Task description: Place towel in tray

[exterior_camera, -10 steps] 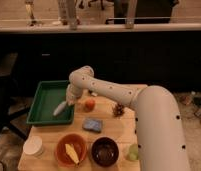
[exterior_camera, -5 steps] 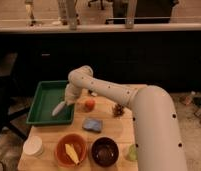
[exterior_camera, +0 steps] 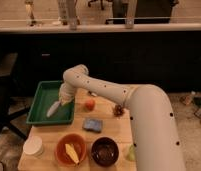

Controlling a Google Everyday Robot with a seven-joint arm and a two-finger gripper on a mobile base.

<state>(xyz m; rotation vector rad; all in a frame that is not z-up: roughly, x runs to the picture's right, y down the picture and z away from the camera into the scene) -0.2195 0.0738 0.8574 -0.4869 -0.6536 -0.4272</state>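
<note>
My gripper (exterior_camera: 53, 109) hangs over the green tray (exterior_camera: 39, 100) on the left of the wooden table, pointing down and to the left, close to the tray's floor. A pale elongated shape at its tip could be the towel or part of the gripper; I cannot tell which. A blue folded pad (exterior_camera: 92, 124) lies on the table to the right of the tray, apart from the gripper. My white arm reaches in from the lower right and bends above the tray.
An orange fruit (exterior_camera: 89, 104) and a brown object (exterior_camera: 118, 110) lie right of the tray. An orange bowl holding a yellow item (exterior_camera: 70, 149), a dark bowl (exterior_camera: 104, 151), a white cup (exterior_camera: 33, 146) and a green object (exterior_camera: 130, 153) stand along the front. A dark counter runs behind the table.
The gripper has shifted slightly to the left over the tray. The objects on the table have not moved.
</note>
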